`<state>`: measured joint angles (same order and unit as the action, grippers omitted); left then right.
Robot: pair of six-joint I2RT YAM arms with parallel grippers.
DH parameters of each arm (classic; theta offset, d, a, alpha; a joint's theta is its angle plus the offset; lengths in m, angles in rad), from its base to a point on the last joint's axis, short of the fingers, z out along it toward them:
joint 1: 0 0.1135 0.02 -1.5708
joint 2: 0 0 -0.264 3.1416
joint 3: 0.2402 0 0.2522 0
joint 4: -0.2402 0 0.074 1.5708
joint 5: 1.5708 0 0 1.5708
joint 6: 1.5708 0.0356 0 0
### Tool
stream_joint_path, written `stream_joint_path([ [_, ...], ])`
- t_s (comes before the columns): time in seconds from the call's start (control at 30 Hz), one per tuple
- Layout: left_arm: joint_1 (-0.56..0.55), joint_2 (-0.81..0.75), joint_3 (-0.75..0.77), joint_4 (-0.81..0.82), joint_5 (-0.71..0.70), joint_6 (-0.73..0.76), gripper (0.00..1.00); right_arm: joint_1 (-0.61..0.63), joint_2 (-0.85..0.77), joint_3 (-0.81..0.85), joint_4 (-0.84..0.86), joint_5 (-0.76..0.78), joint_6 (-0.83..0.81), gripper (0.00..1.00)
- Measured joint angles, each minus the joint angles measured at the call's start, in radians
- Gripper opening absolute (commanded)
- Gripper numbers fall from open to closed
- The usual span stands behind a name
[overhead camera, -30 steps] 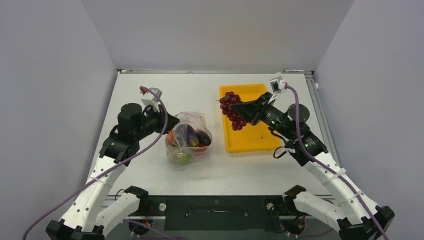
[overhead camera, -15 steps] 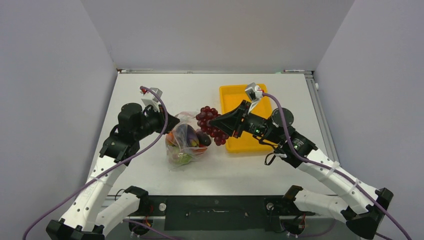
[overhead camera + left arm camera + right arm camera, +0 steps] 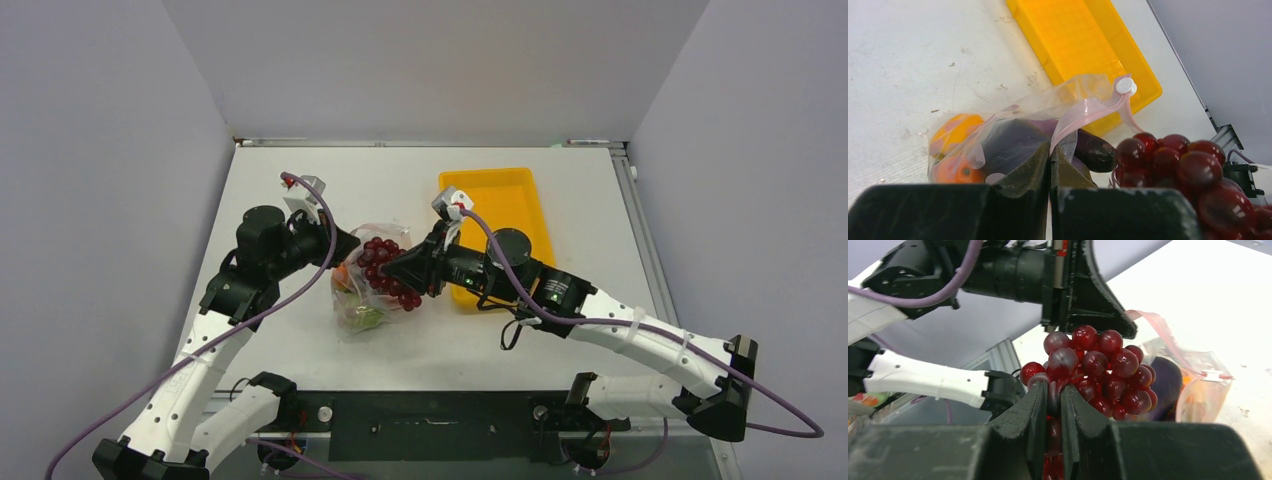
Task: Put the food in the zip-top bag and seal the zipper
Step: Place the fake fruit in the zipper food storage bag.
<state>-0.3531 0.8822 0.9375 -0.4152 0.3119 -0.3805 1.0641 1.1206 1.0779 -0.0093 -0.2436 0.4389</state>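
Right gripper: the right gripper (image 3: 1050,390) is clamped tight on the dark red toy grape bunch (image 3: 1098,370), with grapes squeezed between its two black fingers.
Grapes: and there they hang, right over the mouth of the clear floppy zip-top bag (image 3: 1013,130), on its right side and touching or nearly touching the rim. I can't tell which.
Left gripper: the left gripper (image 3: 1050,155) has its fingers pressed together on the bag's mouth edge, right where the pink-red zipper strip (image 3: 1083,112) runs in between them, holding that edge up.
Zipper: the strip arcs up from the fingers to a white slider (image 3: 1124,86) at the bag's far corner, so the mouth stands open.
In the bag: a purple toy eggplant (image 3: 1095,150) lies at the right side, an orange round piece (image 3: 953,130) at the left, and a green round fruit (image 3: 362,318) sits low at the near end.
Tray: the yellow rectangular plastic tray (image 3: 510,200) sits just right of the bag on the white table (image 3: 300,190).
Change: big swing from the right arm! A second ago the grapes hovered well right of the bag, over the tray's far left corner. Half a second ago they were at the bag's right edge, between bag and tray. Now they are above the bag's opening. The left arm and the bag have not budged.
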Motion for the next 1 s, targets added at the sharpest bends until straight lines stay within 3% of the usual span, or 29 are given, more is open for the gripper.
stream_joint_path([
  [0.73,0.001,0.0,0.0,0.0,0.011,0.0,0.0,0.013,0.216,0.15,-0.145,0.186,-0.061,0.05],
  [1.0,0.002,0.0,0.0,0.0,0.012,0.0,0.0,0.018,0.277,0.179,-0.185,0.259,-0.104,0.2],
])
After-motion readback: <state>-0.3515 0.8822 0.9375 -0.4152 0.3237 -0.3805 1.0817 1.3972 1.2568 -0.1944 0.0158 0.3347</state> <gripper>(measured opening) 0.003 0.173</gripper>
